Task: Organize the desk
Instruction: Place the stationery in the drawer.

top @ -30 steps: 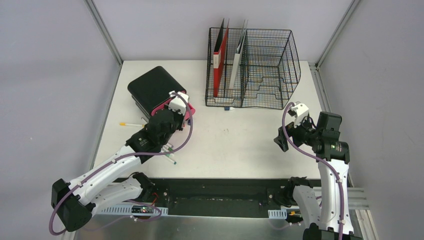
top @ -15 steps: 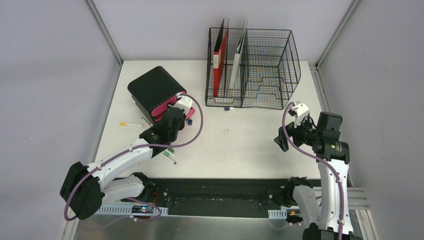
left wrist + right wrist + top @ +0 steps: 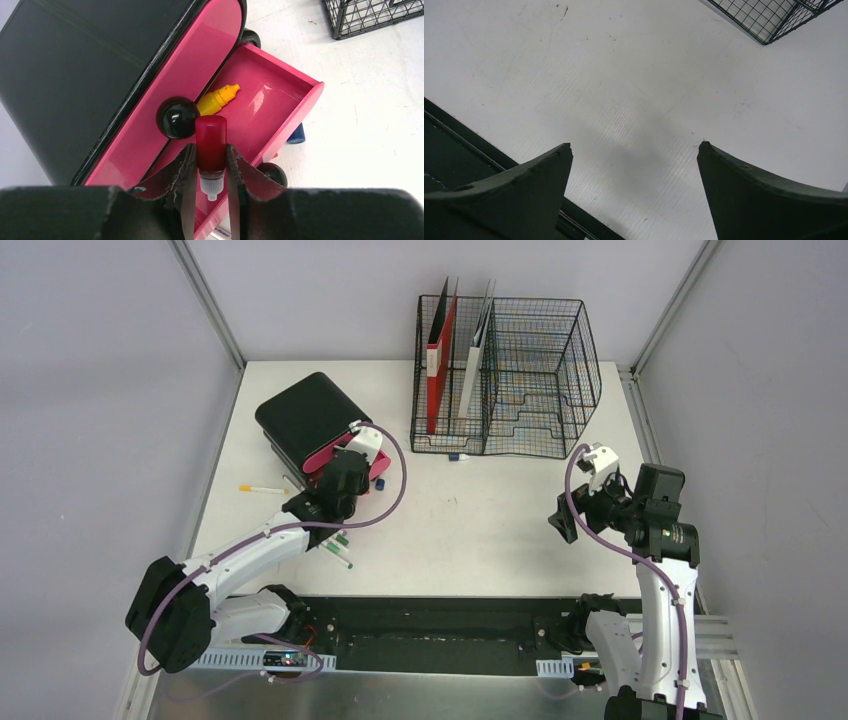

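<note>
Top external: large flat white desk [image 3: 480, 530]; left gripper [image 3: 350, 468] at the black plastic drawer box [image 3: 305, 420], far-left; right gripper [image 3: 562, 521] well apart.
Left wrist: I hold a small red bottle [image 3: 210, 142] clamped, long axis along the fingers [image 3: 186, 172], over the open pink drawer [image 3: 285, 107], yellow bottle [image 3: 217, 100] inside.
Right wrist: jaws spread, empty.

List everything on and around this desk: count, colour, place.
desk: one, white, under everything
drawer box: one, black with pink fronts, far left
drawer: one, pink, open
yellow bottle: one, lying in the drawer
red bottle: one, gripped above the drawer
wire rack: one, black, far middle
red folder: one, upright in the rack
white folder: one, upright beside it
pen: one, yellow-white, left side
markers: at least two, green, by the left arm
left pincer: black, shut on the red bottle
right pincer: black, open over bare desk
</note>
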